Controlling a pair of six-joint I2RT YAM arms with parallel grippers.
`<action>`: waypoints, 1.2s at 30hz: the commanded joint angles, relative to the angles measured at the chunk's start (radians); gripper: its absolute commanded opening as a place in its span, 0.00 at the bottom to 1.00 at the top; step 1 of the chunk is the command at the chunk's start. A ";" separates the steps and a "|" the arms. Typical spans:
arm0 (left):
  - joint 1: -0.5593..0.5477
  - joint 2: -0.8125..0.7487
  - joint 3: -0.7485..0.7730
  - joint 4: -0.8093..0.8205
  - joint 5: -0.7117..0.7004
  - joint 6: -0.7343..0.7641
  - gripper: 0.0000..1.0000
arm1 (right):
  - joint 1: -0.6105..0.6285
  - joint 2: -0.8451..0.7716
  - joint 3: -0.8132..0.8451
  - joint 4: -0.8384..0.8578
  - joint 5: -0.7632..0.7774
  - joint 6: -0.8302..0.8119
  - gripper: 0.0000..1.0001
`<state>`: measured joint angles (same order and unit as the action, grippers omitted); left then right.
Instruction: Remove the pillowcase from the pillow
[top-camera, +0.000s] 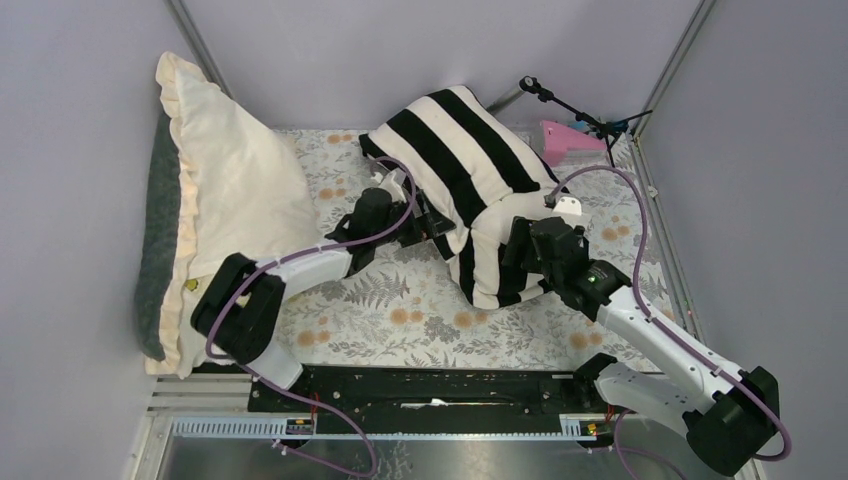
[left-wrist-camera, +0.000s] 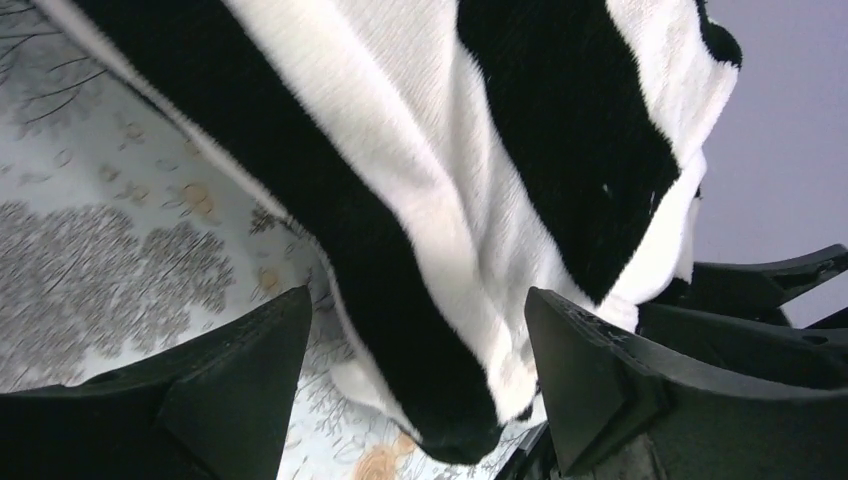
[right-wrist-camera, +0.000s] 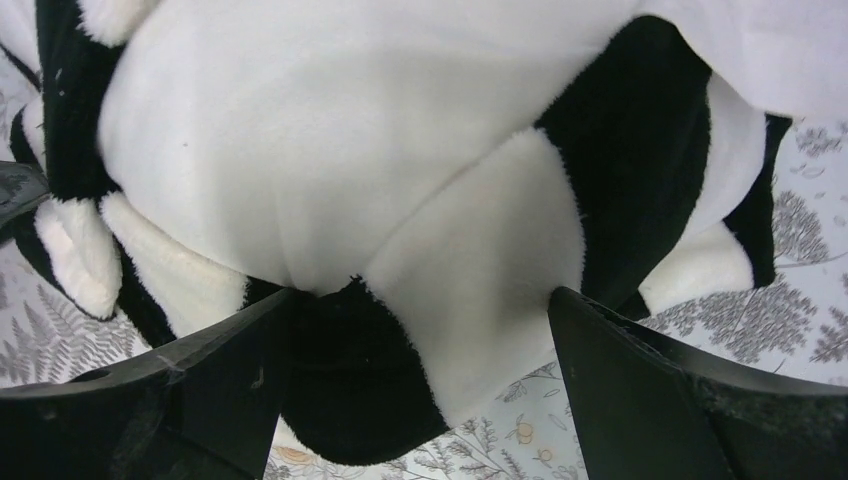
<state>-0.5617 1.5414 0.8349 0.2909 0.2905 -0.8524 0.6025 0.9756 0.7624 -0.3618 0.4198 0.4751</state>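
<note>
Here, pillowcase (right-wrist-camera: 330, 170) between right end effector's (right-wrist-camera: 420, 300) jaws.

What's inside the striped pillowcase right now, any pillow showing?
The pillowcase bulges, so something fills it, and its opening shows; the plain white cloth bulging out of it is the pillow.

pillowcase (top-camera: 468, 165): wore broad black and white stripes
tabletop (top-camera: 400, 315): was pale, printed with grey ferns and orange flowers
ruffled pillow (top-camera: 235, 170): was cream, grey-backed
jaws: were black
cables (top-camera: 643, 235): were purple
</note>
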 joint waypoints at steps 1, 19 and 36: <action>-0.011 0.092 0.080 0.168 0.089 -0.036 0.69 | -0.022 -0.022 -0.024 -0.013 0.079 0.154 1.00; -0.519 -0.251 -0.243 0.064 -0.335 0.089 0.05 | -0.047 0.187 0.098 0.150 -0.190 -0.035 1.00; -0.553 -0.095 0.471 -0.671 -0.850 0.388 0.96 | -0.048 -0.024 0.037 0.009 0.048 -0.068 1.00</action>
<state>-1.1076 1.3689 1.1919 -0.2703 -0.4698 -0.5953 0.5537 0.9630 0.8227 -0.3328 0.4129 0.4152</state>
